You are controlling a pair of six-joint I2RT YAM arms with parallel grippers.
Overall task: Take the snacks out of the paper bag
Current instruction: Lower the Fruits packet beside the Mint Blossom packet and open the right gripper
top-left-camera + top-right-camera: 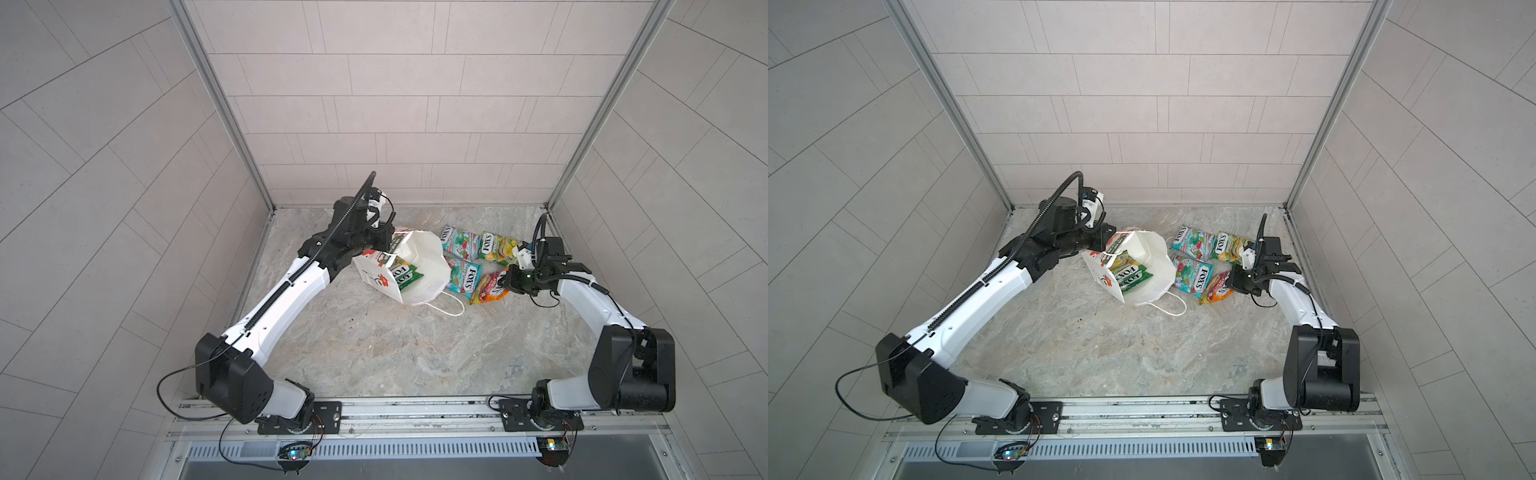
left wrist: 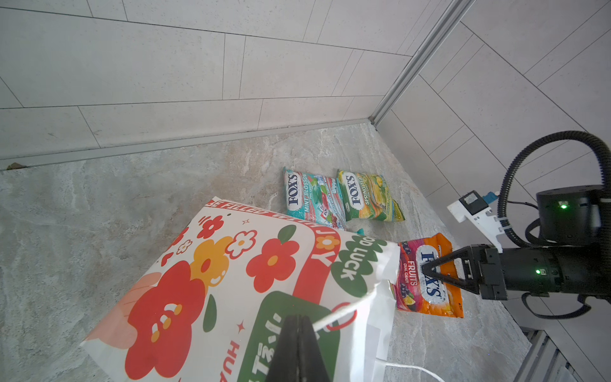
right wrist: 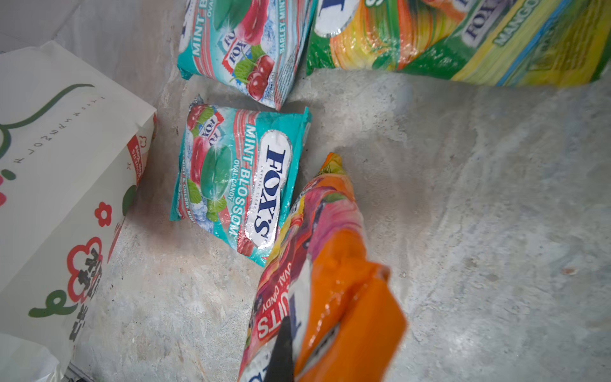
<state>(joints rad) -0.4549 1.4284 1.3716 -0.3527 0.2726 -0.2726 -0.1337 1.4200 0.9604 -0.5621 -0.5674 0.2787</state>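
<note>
Left wrist view: left gripper [image 2: 297, 347] is seen clamped tight on the rim of the white flower-printed paper gift bag [image 2: 231, 281], by its white cord handle [image 2: 334, 314]. The bag is tipped over on the grey marbled tabletop [image 1: 374, 353], mouth open, with green-yellow glossy candy packets [image 1: 405, 276] seen inside. Right gripper [image 2: 426, 268] is closed on the orange-red glossy candy packet [image 2: 410, 291], which is crumpled in the grip. One teal glossy candy packet [image 1: 459, 243], a second teal packet [image 1: 463, 278] and a loose green-yellow packet [image 1: 496, 248] are laid flat just beside the bag.
</note>
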